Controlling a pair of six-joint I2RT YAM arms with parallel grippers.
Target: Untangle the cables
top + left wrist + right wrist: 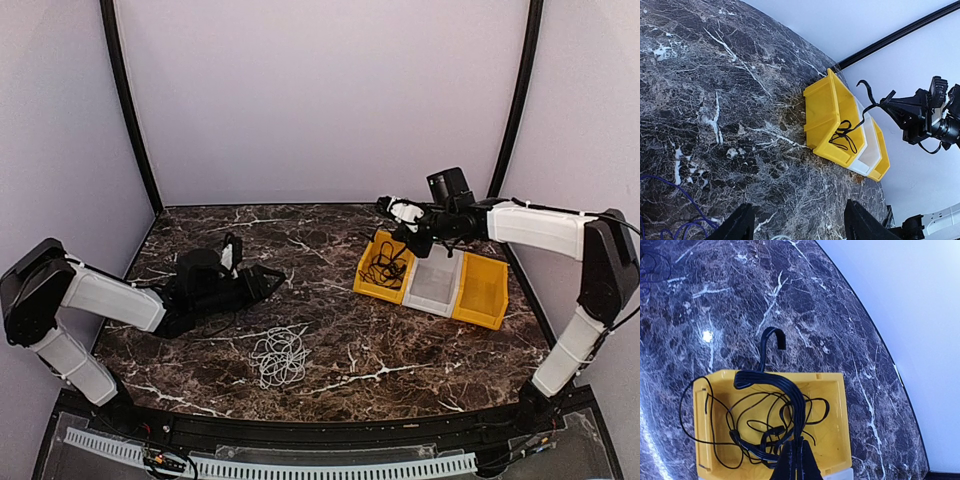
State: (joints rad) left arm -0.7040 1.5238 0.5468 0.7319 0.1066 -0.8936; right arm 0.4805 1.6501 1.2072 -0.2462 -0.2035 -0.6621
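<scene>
My right gripper (pixel 797 462) is shut on a black cable (pixel 788 388), a folded bundle, and holds it over the left yellow bin (pixel 836 440). The cable's loose loops lie inside that bin and one end curls up past the bin's far rim. In the top view the right gripper (pixel 404 237) hovers above this bin (pixel 364 281). A grey-white cable (pixel 280 357) lies as a loose coil on the table's front middle. My left gripper (pixel 270 283) is open and empty, low over the table left of centre, its jaws wide apart in the left wrist view (pixel 800 227).
A white bin (pixel 435 287) and a second yellow bin (pixel 482 291) stand in a row to the right of the first. A thin bluish cord (pixel 671 222) lies on the marble by the left gripper. The three bins (pixel 832 107) also show in the left wrist view.
</scene>
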